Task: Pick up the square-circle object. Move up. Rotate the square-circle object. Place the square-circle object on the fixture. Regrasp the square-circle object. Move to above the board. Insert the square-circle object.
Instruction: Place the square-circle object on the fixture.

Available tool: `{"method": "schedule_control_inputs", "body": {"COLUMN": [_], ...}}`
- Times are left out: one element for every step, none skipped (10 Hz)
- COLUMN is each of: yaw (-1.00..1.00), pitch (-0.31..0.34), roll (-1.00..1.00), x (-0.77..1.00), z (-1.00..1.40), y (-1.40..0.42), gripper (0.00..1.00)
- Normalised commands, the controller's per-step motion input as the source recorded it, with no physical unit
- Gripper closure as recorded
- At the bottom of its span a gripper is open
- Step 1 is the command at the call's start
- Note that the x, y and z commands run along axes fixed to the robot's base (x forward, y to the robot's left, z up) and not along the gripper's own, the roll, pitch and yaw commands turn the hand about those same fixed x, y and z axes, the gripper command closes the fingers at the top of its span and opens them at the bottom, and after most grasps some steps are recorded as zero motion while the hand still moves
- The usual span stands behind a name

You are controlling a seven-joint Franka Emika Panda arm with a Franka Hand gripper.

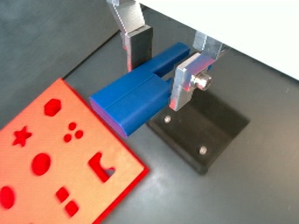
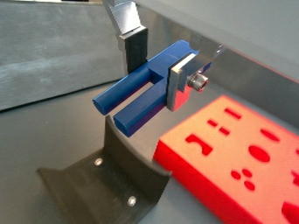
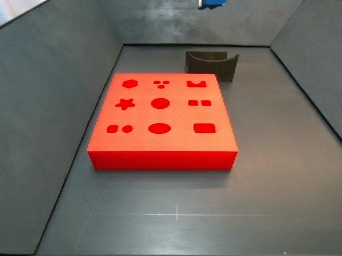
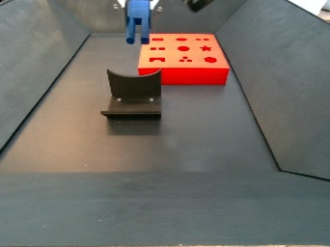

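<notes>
The square-circle object (image 1: 131, 98), a blue elongated block with two prongs, is clamped between my gripper's (image 1: 160, 70) silver fingers in both wrist views. My gripper (image 2: 159, 70) is shut on it, high in the air. In a side view the block (image 4: 134, 23) hangs long-side down, above the floor behind the fixture (image 4: 133, 94). The dark grey fixture (image 1: 205, 131) lies below the gripper with nothing on it. The red board (image 3: 160, 120) with its shape cut-outs lies flat beside the fixture (image 3: 211, 65). Only a blue sliver (image 3: 211, 3) of the block shows at the other side view's upper edge.
Grey sloping walls (image 4: 39, 87) enclose the dark floor on all sides. The board (image 2: 233, 166) and the fixture (image 2: 100, 179) stand close together at one end of the floor. Bare floor (image 3: 187, 215) stretches in front of the board.
</notes>
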Motion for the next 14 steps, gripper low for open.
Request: {"method": "schedule_control_inputs", "body": {"yaw": [-0.11,-0.12,-0.12,-0.12,-0.11,-0.1,-0.01,-0.03,-0.05,-0.1,-0.14,-0.18,-0.19,-0.2], "pitch": [0.11,0.113,0.102,0.067,0.053,0.041,0.184,0.185,0.212,0.227,0.205,0.168,0.147,0.098], "roll": [-1.0,-0.88,-0.71,-0.47,-0.35,-0.21,-1.0,-1.0,-1.0,-0.87,-0.7,-0.48,-0.37,-0.23], "x": [0.25,0.17,0.11,0.07,0.07,0.07,0.13,0.14,0.14,0.16,0.17,0.18,0.18,0.19], "z": [-0.02,-0.02,-0.02,-0.02,-0.01,-0.01,-1.0,-1.0,-1.0,-1.0,-1.0,-1.0,-1.0,-1.0], "y": [0.04,0.04,0.05,0.05,0.04,0.02,0.13,0.14,0.14,0.13,0.14,0.14,0.14,0.13], "gripper": [1.0,1.0,1.0,1.0,1.0,1.0,1.0,1.0,1.0,1.0,1.0,1.0,1.0,1.0]}}
